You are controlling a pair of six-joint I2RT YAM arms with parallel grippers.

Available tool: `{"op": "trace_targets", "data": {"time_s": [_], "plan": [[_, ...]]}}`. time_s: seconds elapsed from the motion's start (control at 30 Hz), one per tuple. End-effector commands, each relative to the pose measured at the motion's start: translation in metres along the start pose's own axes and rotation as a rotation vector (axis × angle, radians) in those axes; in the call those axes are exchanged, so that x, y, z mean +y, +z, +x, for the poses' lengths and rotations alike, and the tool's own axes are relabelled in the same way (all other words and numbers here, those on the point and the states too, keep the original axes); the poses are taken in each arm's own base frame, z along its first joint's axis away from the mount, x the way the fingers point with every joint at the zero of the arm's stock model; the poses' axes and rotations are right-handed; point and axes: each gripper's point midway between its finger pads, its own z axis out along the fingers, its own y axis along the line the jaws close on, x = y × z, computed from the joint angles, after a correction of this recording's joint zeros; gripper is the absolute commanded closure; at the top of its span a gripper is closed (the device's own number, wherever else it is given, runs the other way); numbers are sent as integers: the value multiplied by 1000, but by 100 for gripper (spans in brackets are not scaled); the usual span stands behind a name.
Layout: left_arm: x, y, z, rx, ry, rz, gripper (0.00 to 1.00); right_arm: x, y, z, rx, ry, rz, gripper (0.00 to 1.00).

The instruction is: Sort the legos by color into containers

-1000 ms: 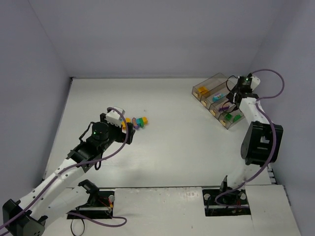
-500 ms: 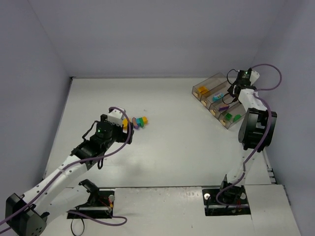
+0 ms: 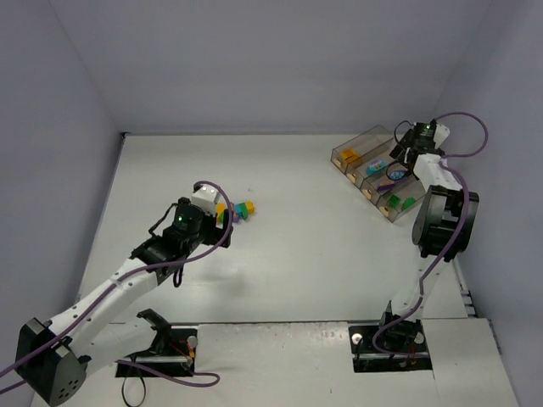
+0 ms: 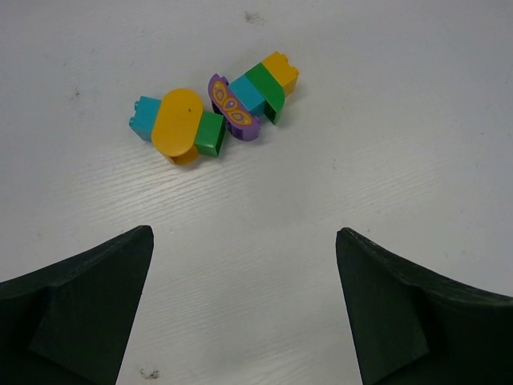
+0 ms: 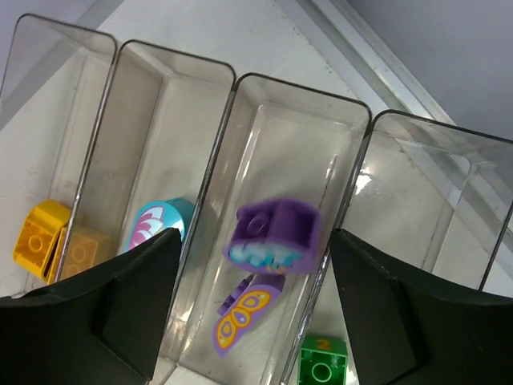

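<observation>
Purple brick (image 5: 272, 237) shows blurred over the third bin (image 5: 321, 136) of the tray (image 3: 366, 138), with a purple butterfly piece (image 5: 244, 317) lying on that bin's floor under it. Your right claw (image 5: 255, 234) is spread wide on either side of the brick. It looks released, though I cannot tell whether one finger grazes the brick.

Toward the tray's far-left end, a teal piece (image 5: 160, 224) sits in the second bin. A yellow brick (image 5: 36, 237) and an orange brick (image 5: 80, 253) share the end bin. A green brick (image 5: 323, 361) lies in the near-right bin. The tray stands at the far right of the desk (image 3: 322, 246).

Over on the left, your left claw (image 4: 244, 233) hovers above the desk, fingers wide apart and gripping nothing. Just beyond it lie the loose legos (image 4: 216, 104) in two short strings close against each other. One runs teal, orange oval, green. The other runs purple butterfly, teal, green, orange.
</observation>
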Motion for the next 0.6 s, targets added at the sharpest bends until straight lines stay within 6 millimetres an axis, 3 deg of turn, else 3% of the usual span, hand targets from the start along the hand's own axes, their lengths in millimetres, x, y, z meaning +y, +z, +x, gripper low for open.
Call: {"op": "trace_targets", "data": {"time_s": [0.0, 0.1, 0.13, 0.2, 0.23, 0.27, 0.43, 0.47, 0.5, 0.57], "plan": [[2, -2, -38, -59, -47, -19, 11, 19, -41, -51, -122, 5, -98, 28], [11, 7, -36, -9, -50, -22, 11, 37, -73, -55, -131, -19, -199, 28], [14, 12, -36, 6, -61, -14, 11, 43, -80, -45, -104, -27, -248, 28], [26, 19, -38, 23, -121, 14, 11, 59, -110, -49, -129, -41, -329, 28], [31, 26, -38, 41, -143, 17, 11, 61, -116, -37, -111, -51, -347, 28], [39, 29, -39, 52, -166, 22, 11, 69, -138, -42, -134, -58, -391, 28], [57, 60, -30, 177, -220, -24, 12, 99, -196, -7, -123, -92, -544, 28], [58, 64, -40, 171, -241, -22, 14, 99, -207, 2, -118, -95, -564, 27], [60, 75, -33, 210, -282, -25, 16, 102, -214, 10, -106, -104, -590, 27], [59, 83, -42, 230, -385, -34, 18, 109, -235, 24, -99, -117, -641, 27]]}}
